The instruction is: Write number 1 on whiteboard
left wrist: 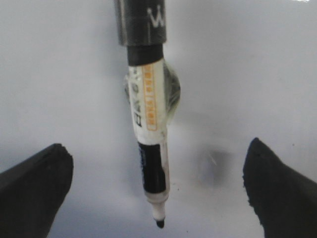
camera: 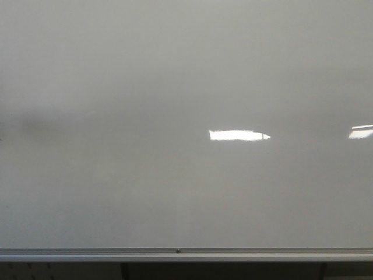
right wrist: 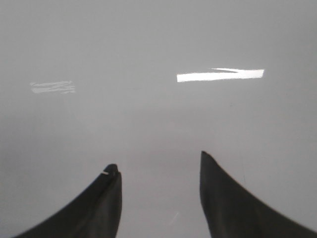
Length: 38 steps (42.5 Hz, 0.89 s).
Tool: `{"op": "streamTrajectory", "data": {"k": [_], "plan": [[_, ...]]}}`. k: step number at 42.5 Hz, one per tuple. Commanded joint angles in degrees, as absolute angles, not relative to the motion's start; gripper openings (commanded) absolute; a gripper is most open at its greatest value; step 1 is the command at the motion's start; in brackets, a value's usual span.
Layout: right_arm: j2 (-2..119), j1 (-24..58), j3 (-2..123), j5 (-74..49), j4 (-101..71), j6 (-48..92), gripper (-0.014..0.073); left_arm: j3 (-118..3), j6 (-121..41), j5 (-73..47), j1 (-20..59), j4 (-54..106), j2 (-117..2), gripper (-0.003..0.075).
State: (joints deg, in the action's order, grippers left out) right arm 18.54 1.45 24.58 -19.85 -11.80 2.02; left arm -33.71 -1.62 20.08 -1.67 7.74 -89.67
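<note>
— Filling nearly the whole front view: whiteboard (camera: 116,87), glossy, pale grey, silver rail (camera: 186,254) along the 6 o'clock edge. Bright reflection (camera: 238,135) toward 3 o'clock of centre. No stroke of the number 1 visible.

— Left gripper (left wrist: 158,188)?

— Spread wide apart, clamped on nothing. Marker (left wrist: 148,124) between the fingers (left wrist: 34,188), touching neither, uncapped tip pointing to 6 o'clock.

— Right gripper (right wrist: 158,188)?

— Parted too, holding nothing, facing bare board.
</note>
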Motion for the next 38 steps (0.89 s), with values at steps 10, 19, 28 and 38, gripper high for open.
{"op": "streamTrajectory", "data": {"k": [10,19,28,38], "plan": [[19.46,1.57,26.67,-15.69,-11.91,2.37,0.0396,-38.86,-1.11,25.18,-1.74,8.44,-92.66,0.0671],[19.46,1.57,26.67,-15.69,-11.91,2.37,0.0396,-38.96,-1.11,24.82,-1.74,8.44,-92.72,0.0671],[19.46,1.57,26.67,-15.69,-11.91,2.37,0.0396,-38.96,-1.11,20.33,-1.74,8.44,-92.72,0.0503],[19.46,1.57,26.67,-15.69,-11.91,2.37,0.0396,-38.96,-1.11,17.95,-1.74,8.44,-92.72,0.0115]]}}
